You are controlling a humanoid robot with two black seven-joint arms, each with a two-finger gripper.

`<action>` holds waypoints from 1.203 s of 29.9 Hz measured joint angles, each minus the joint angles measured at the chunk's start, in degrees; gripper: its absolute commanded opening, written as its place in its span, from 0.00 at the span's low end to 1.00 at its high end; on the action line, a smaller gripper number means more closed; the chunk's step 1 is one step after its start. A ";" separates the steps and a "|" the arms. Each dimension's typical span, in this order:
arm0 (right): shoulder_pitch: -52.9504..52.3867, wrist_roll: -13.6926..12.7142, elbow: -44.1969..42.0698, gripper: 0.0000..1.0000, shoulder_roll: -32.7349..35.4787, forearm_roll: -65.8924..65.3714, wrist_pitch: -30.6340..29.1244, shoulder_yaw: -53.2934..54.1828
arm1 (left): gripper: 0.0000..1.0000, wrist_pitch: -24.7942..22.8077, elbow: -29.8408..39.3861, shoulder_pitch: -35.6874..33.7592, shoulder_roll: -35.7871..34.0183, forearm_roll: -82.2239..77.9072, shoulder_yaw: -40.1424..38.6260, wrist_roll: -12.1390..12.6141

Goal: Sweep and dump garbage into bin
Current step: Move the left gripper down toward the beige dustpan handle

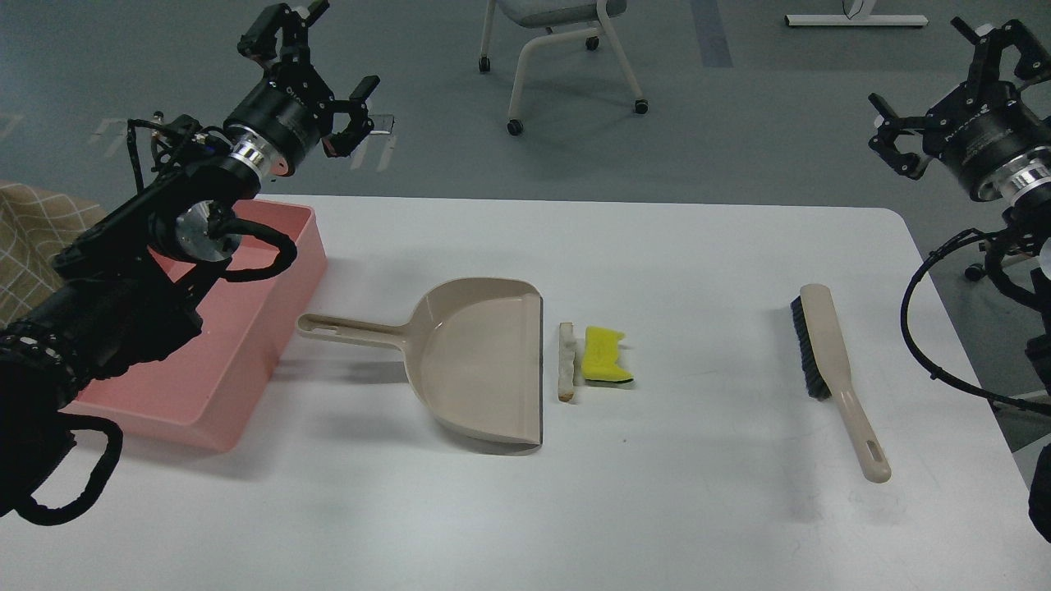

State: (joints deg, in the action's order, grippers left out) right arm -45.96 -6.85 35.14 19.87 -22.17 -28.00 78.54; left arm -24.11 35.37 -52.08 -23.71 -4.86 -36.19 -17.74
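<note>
The garbage lies mid-table as two pieces side by side: a bread slice (566, 361) seen on edge, thin and pale with a tan crust, and just right of it a yellow sponge chunk (606, 355), notched along its right side. Both sit just beside the open lip of the beige dustpan (484, 361), whose mouth faces right toward them and whose handle points left toward the bin (246, 328). That layout looks deliberate: a short push leftward would carry both pieces into the pan, and the pan's handle is on the side of the arm nearest the tub.

The brush (829, 361) lies well apart on the right, bristles facing left, handle toward the near edge, suiting a pick-up by the right arm.

The pink bin stands at the table's left edge, partly hidden by the left arm. The left gripper (324, 82) hovers above the far left, fingers spread and empty. The right gripper (944, 98) hangs high at the far right, likewise spread and holding nothing. No tool is lifted yet, so sweeping has not begun.
</note>
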 measured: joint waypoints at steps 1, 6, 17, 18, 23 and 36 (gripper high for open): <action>-0.05 0.00 0.18 1.00 0.00 0.01 0.00 0.00 | 0.98 -0.34 0.09 0.16 -0.66 0.01 -0.31 0.00; -0.08 -0.01 0.64 1.00 0.00 0.02 0.00 -0.15 | 0.98 -0.91 4.02 2.62 -2.78 0.03 -1.97 0.00; 0.50 -0.01 1.96 1.00 0.97 0.17 0.00 0.07 | 0.97 -0.90 18.31 8.89 -6.98 0.01 -3.89 -0.10; 0.69 -0.01 2.22 1.00 1.19 0.22 0.00 0.21 | 0.97 -1.04 20.74 10.36 -8.28 -0.09 -4.18 -0.11; 1.54 -0.01 4.72 1.00 1.63 0.48 0.00 0.53 | 0.93 -0.84 31.16 18.14 -14.57 -0.85 -4.58 -0.14; 3.76 -0.01 7.43 1.00 3.82 0.48 0.00 0.71 | 0.89 10.46 55.94 36.20 -31.02 -8.16 -4.70 -0.37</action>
State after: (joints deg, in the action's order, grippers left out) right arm -42.20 -6.86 42.57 23.69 -21.68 -28.00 79.24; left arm -13.65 91.30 -15.88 -54.73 -13.02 -40.89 -18.11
